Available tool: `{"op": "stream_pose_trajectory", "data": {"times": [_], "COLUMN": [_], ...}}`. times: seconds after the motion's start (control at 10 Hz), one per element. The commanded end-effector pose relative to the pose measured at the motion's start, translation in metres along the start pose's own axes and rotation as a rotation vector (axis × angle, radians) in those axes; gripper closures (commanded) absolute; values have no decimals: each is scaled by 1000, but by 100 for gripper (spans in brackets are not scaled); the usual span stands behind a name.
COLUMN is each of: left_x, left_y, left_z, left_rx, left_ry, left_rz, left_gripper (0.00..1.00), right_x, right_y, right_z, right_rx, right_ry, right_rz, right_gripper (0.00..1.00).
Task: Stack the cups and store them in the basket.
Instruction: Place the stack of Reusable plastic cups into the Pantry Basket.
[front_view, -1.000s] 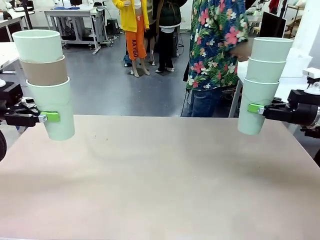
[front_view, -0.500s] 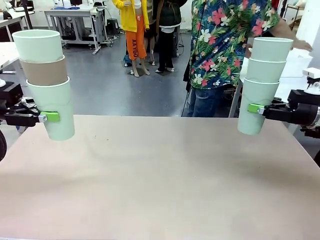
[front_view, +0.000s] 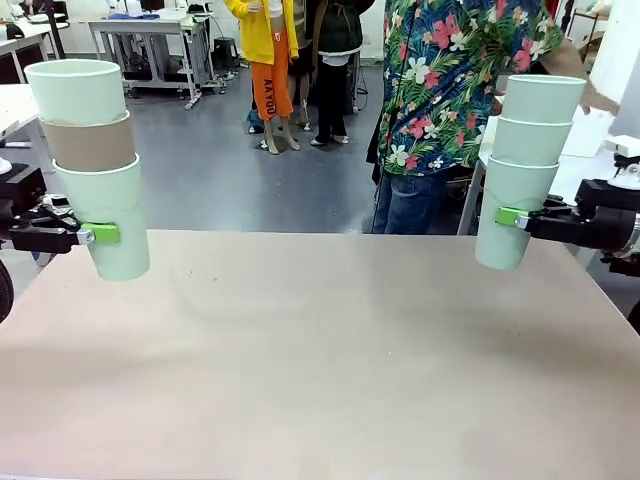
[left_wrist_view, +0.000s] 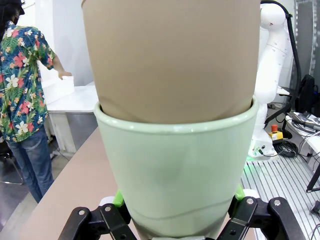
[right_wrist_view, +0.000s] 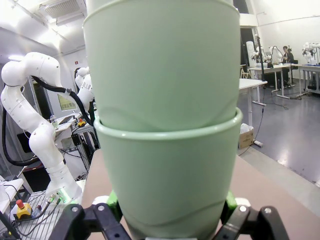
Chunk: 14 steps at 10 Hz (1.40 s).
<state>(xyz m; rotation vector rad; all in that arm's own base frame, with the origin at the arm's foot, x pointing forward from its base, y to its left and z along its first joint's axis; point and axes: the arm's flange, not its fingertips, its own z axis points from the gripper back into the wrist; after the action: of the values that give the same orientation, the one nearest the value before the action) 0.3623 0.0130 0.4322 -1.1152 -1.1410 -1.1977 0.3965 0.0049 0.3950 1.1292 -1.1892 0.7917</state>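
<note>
At the table's left edge my left gripper (front_view: 100, 234) is shut on the bottom cup of a stack of three cups (front_view: 97, 165): mint green below, tan brown in the middle, mint green on top. The left wrist view has the mint cup (left_wrist_view: 177, 170) with the tan one (left_wrist_view: 170, 55) nested in it, held between the left gripper's (left_wrist_view: 176, 212) jaws. Over the table's right edge my right gripper (front_view: 510, 216) is shut on the lowest of three stacked mint cups (front_view: 525, 165), seen close in the right wrist view as the mint stack (right_wrist_view: 165, 165). Both stacks hang upright above the table. The basket is out of view.
The tan tabletop (front_view: 320, 360) lies bare between the two arms. A person in a flowered shirt (front_view: 450, 90) stands at the far right side, reaching toward a white table (front_view: 590, 160) behind my right arm.
The person in the flowered shirt has stretched an arm out to the right. Both arms and their cup stacks have stayed still.
</note>
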Motion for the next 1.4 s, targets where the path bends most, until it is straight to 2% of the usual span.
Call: {"op": "stream_pose_trajectory", "data": {"times": [0.0,1.3], "left_x": [4,4], "left_y": [-1,-1], "left_z": [0,0], "left_rx": [-1,-1], "left_ry": [-6,-6], "left_rz": [-10,-10], "left_gripper": [15,15], "right_x": [3,3], "right_y": [1,1], "right_z": [0,0], "right_rx": [0,0], "right_ry": [-5,-5], "right_rz": [7,7], "right_gripper": [14,14]}}
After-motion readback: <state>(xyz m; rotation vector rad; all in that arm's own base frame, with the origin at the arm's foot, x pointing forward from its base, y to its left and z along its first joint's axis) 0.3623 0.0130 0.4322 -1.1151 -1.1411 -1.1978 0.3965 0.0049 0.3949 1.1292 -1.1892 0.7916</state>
